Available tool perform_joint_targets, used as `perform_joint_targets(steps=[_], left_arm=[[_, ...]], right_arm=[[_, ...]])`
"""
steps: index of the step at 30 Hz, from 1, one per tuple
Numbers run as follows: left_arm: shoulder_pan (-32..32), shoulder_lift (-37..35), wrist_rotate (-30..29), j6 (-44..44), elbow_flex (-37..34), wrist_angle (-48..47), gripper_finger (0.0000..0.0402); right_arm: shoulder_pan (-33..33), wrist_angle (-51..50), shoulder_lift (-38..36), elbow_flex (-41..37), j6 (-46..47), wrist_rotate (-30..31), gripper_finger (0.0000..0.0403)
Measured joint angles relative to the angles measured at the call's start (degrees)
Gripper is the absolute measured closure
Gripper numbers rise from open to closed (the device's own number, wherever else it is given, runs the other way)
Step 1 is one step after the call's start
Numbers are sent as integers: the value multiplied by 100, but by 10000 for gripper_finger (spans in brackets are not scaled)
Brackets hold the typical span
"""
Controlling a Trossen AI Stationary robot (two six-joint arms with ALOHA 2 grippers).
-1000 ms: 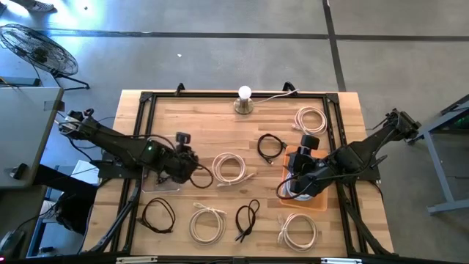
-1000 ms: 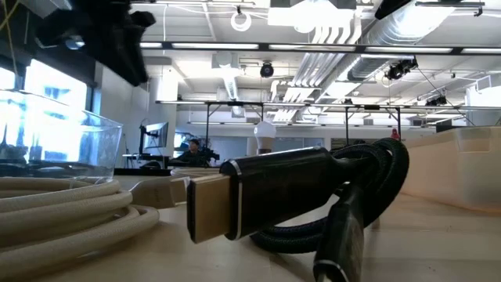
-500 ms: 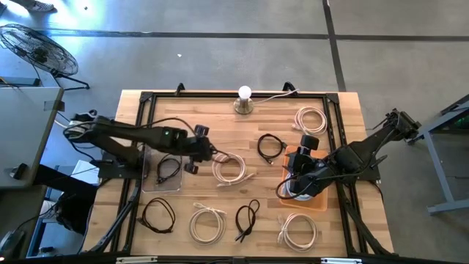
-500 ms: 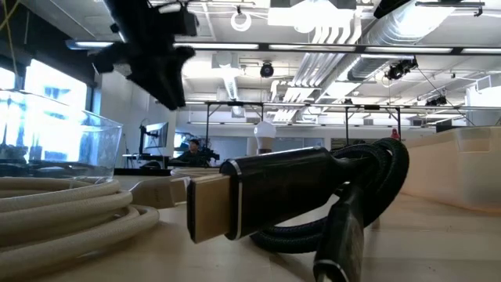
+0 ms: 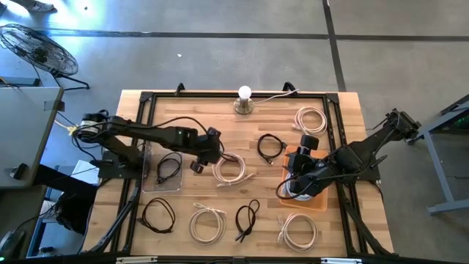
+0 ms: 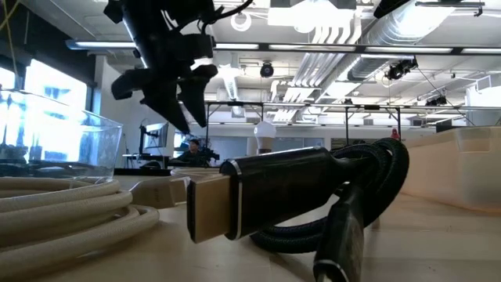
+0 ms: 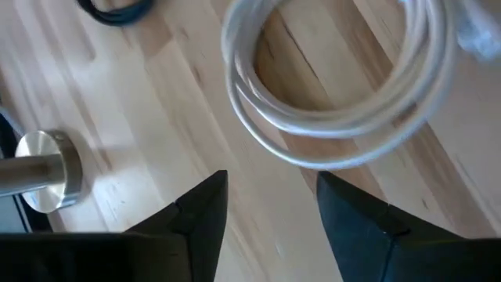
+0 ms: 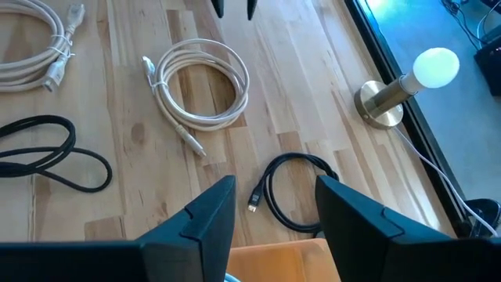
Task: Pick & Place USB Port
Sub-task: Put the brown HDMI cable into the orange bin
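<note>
While the left gripper (image 5: 207,149) hovers open and empty, the white coil (image 5: 230,168) lies on the table (image 5: 271,211) just beside it, toward the right arm. The coil's loose plug end trails farther right. The right gripper (image 8: 274,205), parted and empty over the orange tray (image 5: 319,202), is farther off.

My left gripper (image 5: 210,150) hangs open and empty above a white coiled cable (image 5: 229,168); a black cable (image 5: 168,167) lies loosely looped in the clear tray (image 5: 146,180).
</note>
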Motion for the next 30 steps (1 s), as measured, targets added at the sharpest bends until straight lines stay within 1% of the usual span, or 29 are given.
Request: perform_joint_targets(steps=[3, 7, 10, 14, 17, 20, 26, 30], left_arm=[[1, 2, 46, -240, 0, 226, 211], [10, 3, 385, -597, 0, 421, 211], [92, 75, 412, -785, 0, 494, 211], [354, 220, 448, -1087, 0, 665, 211], [522, 352, 518, -1108, -2, 858, 211], [647, 440, 737, -1060, 0, 1070, 211], [710, 645, 941, -948, 0, 1250, 211], [710, 762, 1314, -934, 2, 1474, 211]], right_arm=[[0, 0, 0, 0, -44, 25, 234], [0, 2, 0, 0, -45, 80, 234], [0, 5, 0, 0, -44, 81, 234], [0, 33, 0, 0, -36, 70, 234], [0, 33, 0, 0, 47, 67, 234], [0, 35, 0, 0, 61, 23, 234], [0, 32, 0, 0, 61, 10, 234], [0, 32, 0, 0, 37, 31, 234]])
